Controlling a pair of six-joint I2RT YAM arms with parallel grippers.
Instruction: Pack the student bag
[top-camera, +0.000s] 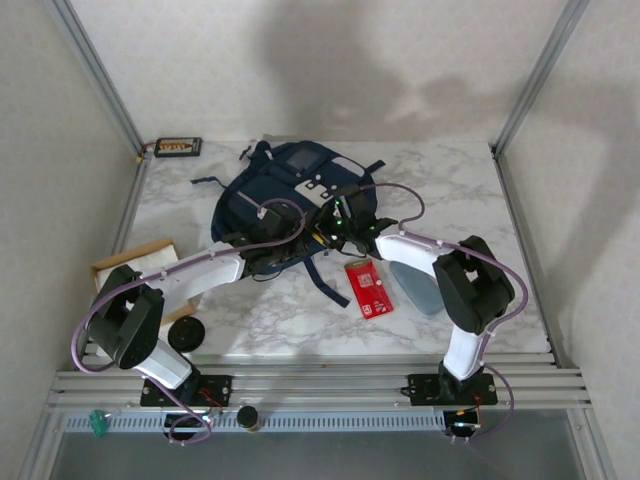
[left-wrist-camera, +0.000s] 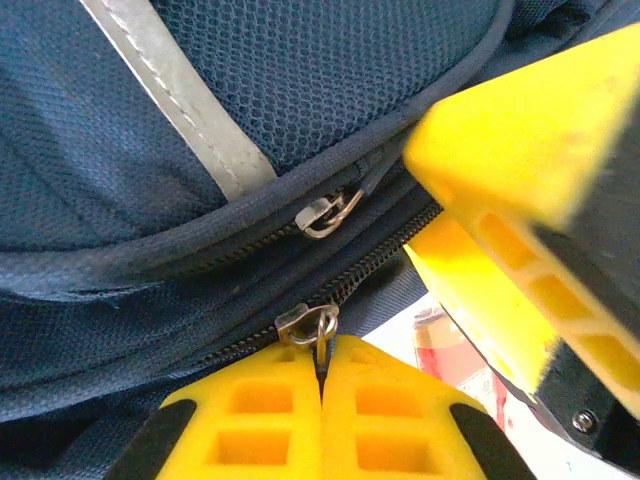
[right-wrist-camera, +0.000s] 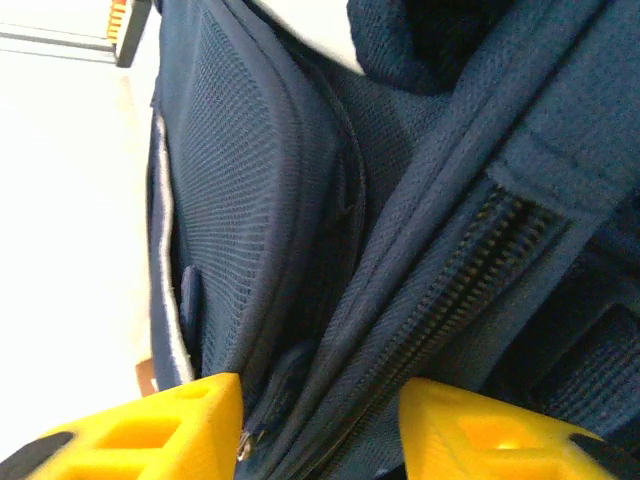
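Here's the student bag (top-camera: 285, 190), lying at the middle of the marble table (top-camera: 470, 190), a little towards the back, with both arms reaching in at its near side. The left gripper (left-wrist-camera: 322, 370) has its yellow fingers pressed tight together, and caught between them is the metal ring of a zipper pull (left-wrist-camera: 318, 322). That's a firm pinch right on the lower zip. Just above it a second pull (left-wrist-camera: 328, 212) lies loose on the upper zip, below the pale stripe (left-wrist-camera: 190, 100).

Over to the right gripper (right-wrist-camera: 320, 430): its fingers (right-wrist-camera: 160, 430) are spread, one on either side of a seam, with the zipper teeth (right-wrist-camera: 480, 270) running up between them. Navy fabric sits in the gap, but there's no clear bite on it.

So where does the job stand? Early, by the look of it. Both zips at the left wrist look meshed shut, and no opening into the bag shows from above. Out on the table, just beside the bag's near edge, lie a red packet (top-camera: 368, 288) and, a little apart from it on the right, a grey-blue oblong case (top-camera: 418, 285). Nothing can be seen inside the bag. My read is that this is the unzipping step, one hand on the pull and the other set to brace. Opening, loading and closing all seem to lie ahead.
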